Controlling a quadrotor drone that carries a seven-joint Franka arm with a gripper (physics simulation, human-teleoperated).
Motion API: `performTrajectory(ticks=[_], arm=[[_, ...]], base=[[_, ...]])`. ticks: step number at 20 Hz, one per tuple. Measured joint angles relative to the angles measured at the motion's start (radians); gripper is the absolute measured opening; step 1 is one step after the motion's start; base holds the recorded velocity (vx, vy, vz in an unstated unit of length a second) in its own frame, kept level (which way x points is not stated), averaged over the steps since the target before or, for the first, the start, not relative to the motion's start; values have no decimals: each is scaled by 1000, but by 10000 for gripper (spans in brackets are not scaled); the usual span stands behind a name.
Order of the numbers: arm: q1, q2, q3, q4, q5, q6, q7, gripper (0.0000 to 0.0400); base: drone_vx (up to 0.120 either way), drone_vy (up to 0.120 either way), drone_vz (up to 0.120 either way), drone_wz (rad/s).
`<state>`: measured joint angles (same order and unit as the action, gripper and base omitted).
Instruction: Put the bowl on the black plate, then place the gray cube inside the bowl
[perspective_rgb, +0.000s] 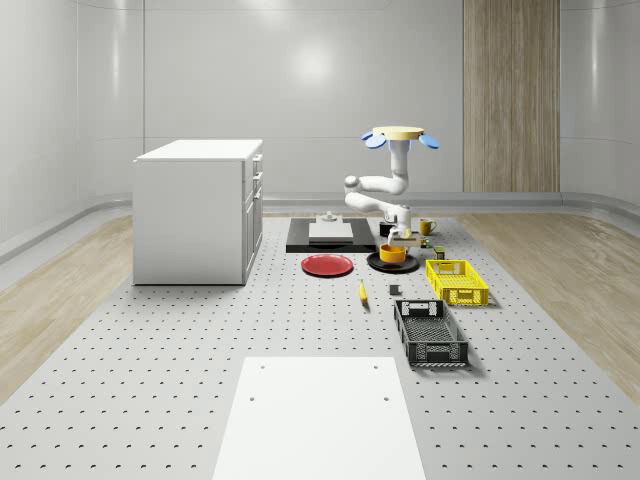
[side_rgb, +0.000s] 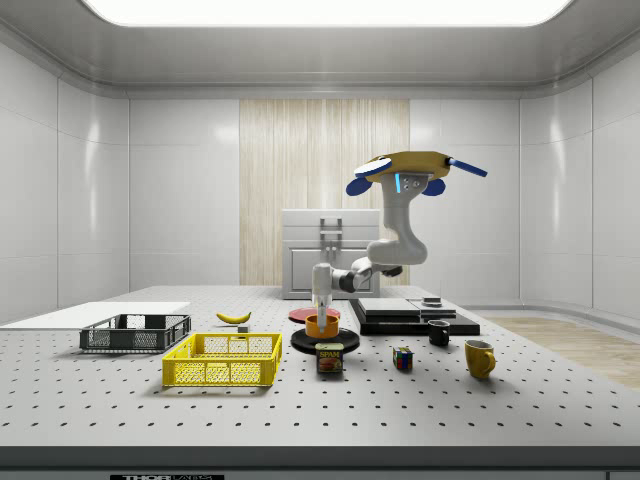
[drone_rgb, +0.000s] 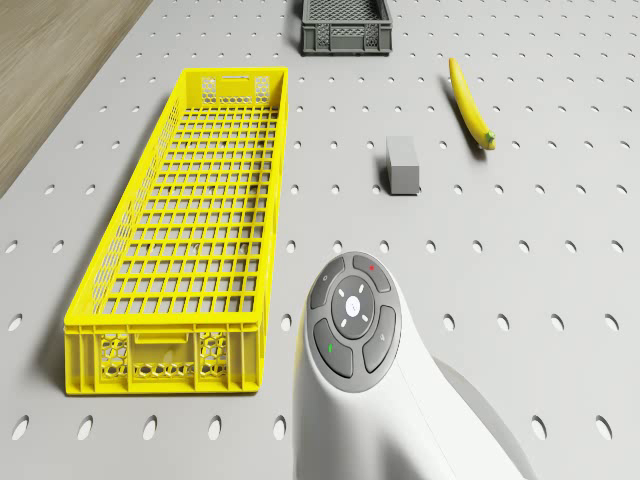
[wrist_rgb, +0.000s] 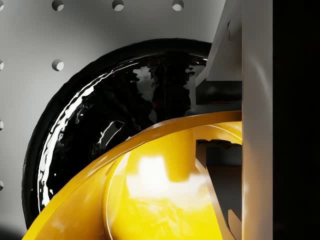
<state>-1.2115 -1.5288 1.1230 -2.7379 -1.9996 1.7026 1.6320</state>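
An orange-yellow bowl (perspective_rgb: 392, 253) (side_rgb: 322, 326) is over the glossy black plate (perspective_rgb: 377, 264) (side_rgb: 300, 343) (wrist_rgb: 90, 125). I cannot tell whether its base touches the plate. My gripper (perspective_rgb: 403, 238) (side_rgb: 322, 306) points down and is open around the bowl's rim (wrist_rgb: 165, 127). The small gray cube (perspective_rgb: 394, 291) (drone_rgb: 403, 165) lies on the table between the banana and the yellow crate, apart from the gripper. The drone (perspective_rgb: 404, 137) (side_rgb: 410, 170) hovers behind the plate, arm reaching forward and down.
A yellow crate (perspective_rgb: 457, 281) (drone_rgb: 185, 230) and a black crate (perspective_rgb: 430, 333) stand nearer the front. A red plate (perspective_rgb: 327, 265) lies at the whole-scene view's left of the black plate, a banana (drone_rgb: 470, 103) near the cube. White cabinet (perspective_rgb: 198, 210), mugs and a can (side_rgb: 329, 358) stand around.
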Motion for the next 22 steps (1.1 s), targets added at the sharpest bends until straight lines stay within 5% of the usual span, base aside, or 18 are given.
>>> performTrajectory(ticks=[12,14,16,22], arm=[[-4,14,-51,-12,-55,-1,25,100],[1,15,-55,-16,-60,-3,24,218],[7,16,-49,-24,-55,-9,23,289],[26,17,-9,-49,-20,-35,21,375]], base=[[0,0,0,0],[0,0,0,0],[0,0,0,0],[13,-7,100,0]])
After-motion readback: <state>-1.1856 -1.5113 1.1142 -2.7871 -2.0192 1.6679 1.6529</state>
